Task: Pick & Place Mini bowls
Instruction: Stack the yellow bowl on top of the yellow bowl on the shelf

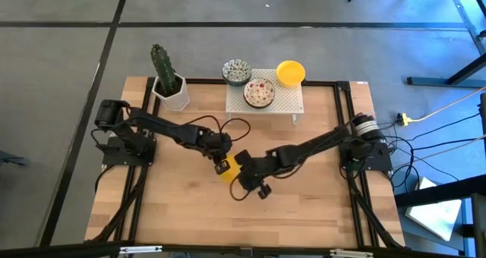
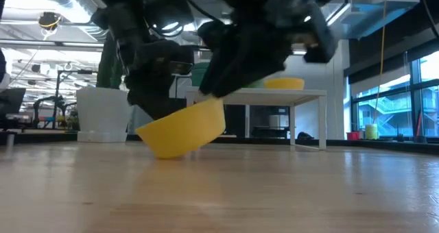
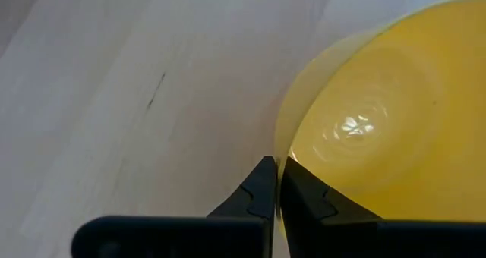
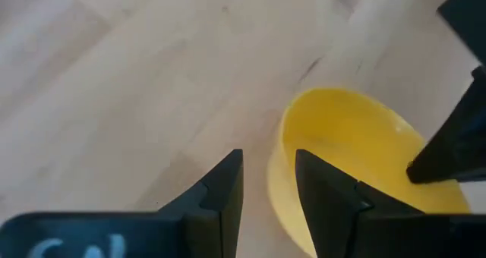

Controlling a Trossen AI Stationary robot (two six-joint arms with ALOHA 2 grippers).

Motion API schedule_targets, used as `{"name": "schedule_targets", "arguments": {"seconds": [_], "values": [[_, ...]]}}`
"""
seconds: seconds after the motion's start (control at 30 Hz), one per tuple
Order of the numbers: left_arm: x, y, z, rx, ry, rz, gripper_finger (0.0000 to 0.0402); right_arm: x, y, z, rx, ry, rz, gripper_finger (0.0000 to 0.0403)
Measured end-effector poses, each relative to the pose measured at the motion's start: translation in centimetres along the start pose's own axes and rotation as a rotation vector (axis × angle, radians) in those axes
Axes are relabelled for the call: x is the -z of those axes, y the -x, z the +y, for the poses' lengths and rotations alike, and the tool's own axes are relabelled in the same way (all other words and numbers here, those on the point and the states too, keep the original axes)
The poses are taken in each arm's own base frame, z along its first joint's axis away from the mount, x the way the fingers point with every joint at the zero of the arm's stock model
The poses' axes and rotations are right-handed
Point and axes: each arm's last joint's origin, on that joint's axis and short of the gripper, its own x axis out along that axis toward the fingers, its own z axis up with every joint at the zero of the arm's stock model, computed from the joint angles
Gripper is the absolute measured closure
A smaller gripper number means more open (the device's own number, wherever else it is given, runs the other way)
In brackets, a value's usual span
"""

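A plain yellow mini bowl point(image 1: 230, 173) sits tilted at mid-table between both grippers; in the low view the yellow bowl point(image 2: 182, 130) has its lower side at the table top. My left gripper point(image 3: 277, 174) is shut on its rim. My right gripper point(image 4: 268, 171) is open and straddles the rim of the yellow bowl point(image 4: 357, 144) on the opposite side, one finger outside and one over the inside. On the white rack point(image 1: 292, 102) stand a teal-speckled bowl point(image 1: 236, 71), a red-speckled bowl point(image 1: 259, 92) and another yellow bowl point(image 1: 290, 72). My left gripper pinches the yellow bowl's rim point(image 3: 282, 155) between its two fingers, one finger inside the bowl and one outside, coming from the table's left side and slanting down. The bowl is tilted, its lower side point(image 2: 164, 153) at the table. I cannot tell whether my right gripper touches the bowl.
The white pot with the cactus point(image 1: 168, 83) stands at the far left of the table, next to the rack. Bare wooden table point(image 1: 304, 205) lies near and to both sides of the grippers. Cables point(image 1: 235, 125) loop above the left arm.
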Motion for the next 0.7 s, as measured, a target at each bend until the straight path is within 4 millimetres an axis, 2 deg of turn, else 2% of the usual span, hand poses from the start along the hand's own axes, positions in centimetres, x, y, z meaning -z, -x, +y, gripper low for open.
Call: {"name": "schedule_targets", "arguments": {"seconds": [0.2,0.3,0.4,0.53,0.7], "values": [[0.2,-0.1,-0.3,0.013,-0.031,0.011,0.0393,-0.3,-2.7,-0.2,-0.015,0.075,0.115,0.0282],[0.3,0.0,-0.4,0.012,-0.055,0.011,0.0388,-0.4,-3.1,-0.4,0.006,0.105,0.183,0.0285],[0.4,0.0,-0.5,0.011,-0.080,0.012,0.0380,-0.3,-3.1,-0.2,0.014,0.105,0.224,0.0314],[0.2,0.3,-0.7,0.024,-0.142,-0.018,0.0362,-0.4,-2.6,0.0,-0.039,0.080,0.212,0.0388],[-0.4,1.9,-1.3,0.065,-0.208,-0.112,0.0325,-0.1,-1.4,-0.4,-0.094,0.019,0.241,0.0396]]}}
